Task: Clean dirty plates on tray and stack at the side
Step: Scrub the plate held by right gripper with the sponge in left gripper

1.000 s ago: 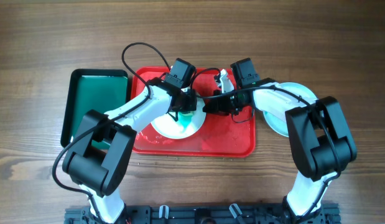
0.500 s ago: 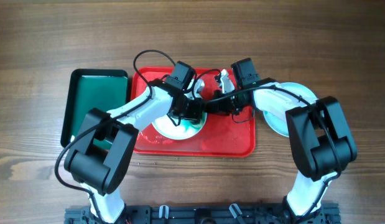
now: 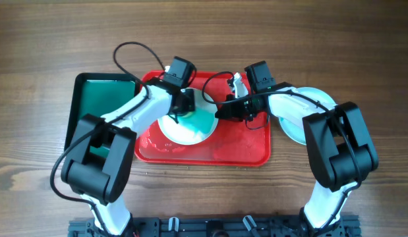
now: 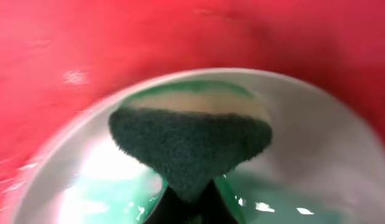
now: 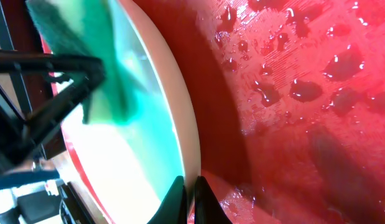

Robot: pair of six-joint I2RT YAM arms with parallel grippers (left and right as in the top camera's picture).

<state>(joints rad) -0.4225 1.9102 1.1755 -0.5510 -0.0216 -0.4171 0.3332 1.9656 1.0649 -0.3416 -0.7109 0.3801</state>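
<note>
A white plate (image 3: 187, 131) smeared green lies on the red tray (image 3: 236, 148). My left gripper (image 3: 180, 108) is shut on a dark green sponge with a cream backing (image 4: 189, 143) and presses it on the plate's far rim (image 4: 316, 143). My right gripper (image 3: 219, 114) is shut on the plate's right rim; in the right wrist view the jaws (image 5: 191, 186) pinch the rim (image 5: 180, 124), with the sponge (image 5: 61, 31) across the plate. More pale aqua plates (image 3: 316, 97) lie on the table right of the tray, partly under the right arm.
A smaller dark green tray (image 3: 98, 99) sits just left of the red one. Water drops cover the red tray's floor (image 5: 304, 93). A small white part of my left gripper shows at the tray's far edge. Both arms reach over the tray.
My left gripper has slid the sponge from the plate's middle to its far left rim. The green smear has spread over the plate. The right gripper has kept its hold.
</note>
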